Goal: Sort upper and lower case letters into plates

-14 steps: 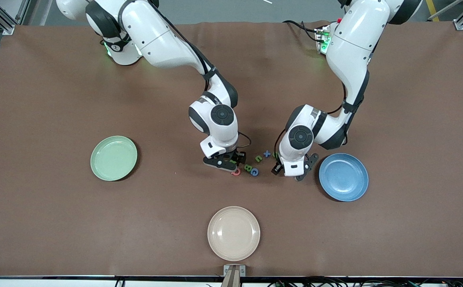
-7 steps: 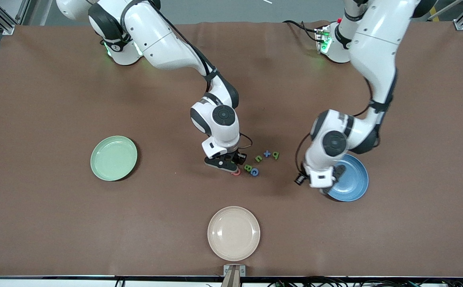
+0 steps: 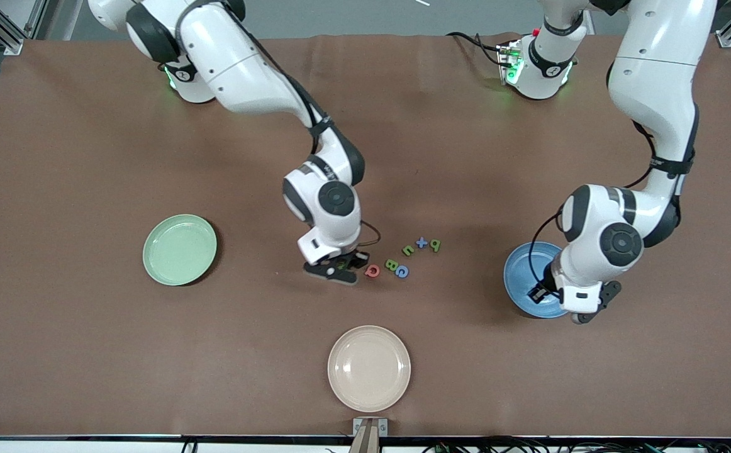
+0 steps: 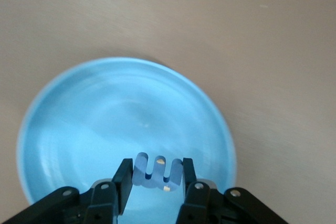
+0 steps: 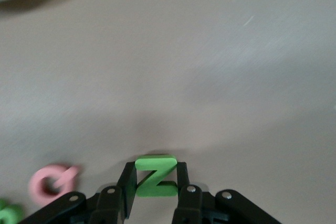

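Fingers of the left gripper [image 3: 582, 311] hung over the blue plate [image 3: 523, 277] in the front view, and that view did not show what they held. The right gripper [image 3: 339, 272] was low over the counter [image 3: 89, 157], just beside the pink letter [image 3: 372, 270]. A green letter B [image 3: 392, 265] and a blue letter [image 3: 402, 271] lay next to the pink one. Three more small pieces [image 3: 421, 244] sat in a row a little farther from the front camera. The green plate [image 3: 180, 249] sat toward the right arm's end of the counter. The cream plate [image 3: 369, 368] sat nearest the front camera.

In the left wrist view, the black fingers [image 4: 122, 182] were pinched on a small blue letter [image 4: 156, 170], right above the blue plate [image 4: 105, 108].

In the right wrist view, the black fingers [image 5: 127, 184] were pinched on a green letter Z [image 5: 155, 176] above the bare counter [image 5: 210, 51]. The pink letter [image 5: 51, 183] lay close by.
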{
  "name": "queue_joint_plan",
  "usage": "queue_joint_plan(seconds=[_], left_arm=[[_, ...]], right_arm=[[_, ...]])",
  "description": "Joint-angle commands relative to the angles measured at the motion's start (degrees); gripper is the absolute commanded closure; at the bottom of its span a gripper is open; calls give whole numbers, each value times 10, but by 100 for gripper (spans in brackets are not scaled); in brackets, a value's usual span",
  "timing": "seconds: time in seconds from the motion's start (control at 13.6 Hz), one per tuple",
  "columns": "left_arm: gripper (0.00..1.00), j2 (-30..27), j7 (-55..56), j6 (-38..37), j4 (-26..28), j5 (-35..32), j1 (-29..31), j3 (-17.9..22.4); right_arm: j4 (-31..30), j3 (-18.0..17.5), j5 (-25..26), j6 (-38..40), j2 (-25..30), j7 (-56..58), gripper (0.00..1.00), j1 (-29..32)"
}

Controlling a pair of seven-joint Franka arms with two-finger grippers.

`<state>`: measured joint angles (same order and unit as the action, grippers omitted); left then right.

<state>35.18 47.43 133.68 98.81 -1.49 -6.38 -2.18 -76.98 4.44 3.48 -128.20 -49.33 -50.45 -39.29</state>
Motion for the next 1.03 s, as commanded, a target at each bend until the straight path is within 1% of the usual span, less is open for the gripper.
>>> queue_joint_plan(seconds=[0.0, 0.07, 0.15, 0.22, 0.37, 0.44, 0.59, 0.66, 0.73, 0.81, 0.96], left_arm=[[52, -3, -14, -24, 13, -11, 7, -1], [25, -4, -14, -29, 13, -14, 7, 5], [2, -6, -13, -31, 12, -30, 7, 7], [0, -9, -6, -32, 11, -35, 1, 6], [0, -22, 39, -49, 10, -35, -27, 2], [0, -27, 62, -60, 11, -35, -42, 2], [1, -28, 149, -61, 7, -30, -75, -4], [1, -28, 175, -61, 8, -29, -92, -11], [3, -27, 199, -61, 9, -29, -113, -12], [4, -24, 228, -58, 11, -25, -127, -14], [9, -11, 293, -48, 12, -23, -150, -33]], right_arm=[[-139, -14, 0, 14, 135, 120, 100, 69], [-187, -15, 0, 10, 173, 167, 100, 95], [-236, -15, 0, 9, 212, 217, 100, 123], [-277, -15, 0, 8, 243, 262, 100, 149], [-368, -15, -1, -23, 300, 369, 100, 218], [-398, -15, -3, -36, 313, 405, 100, 241], [-465, -15, -42, -83, 324, 495, 100, 294], [-490, -14, -58, -110, 323, 537, 100, 311], [-505, -14, -62, -128, 320, 564, 100, 332], [-509, -14, -63, -129, 317, 576, 99, 347], [-514, -14, -64, -129, 311, 579, 97, 346]])
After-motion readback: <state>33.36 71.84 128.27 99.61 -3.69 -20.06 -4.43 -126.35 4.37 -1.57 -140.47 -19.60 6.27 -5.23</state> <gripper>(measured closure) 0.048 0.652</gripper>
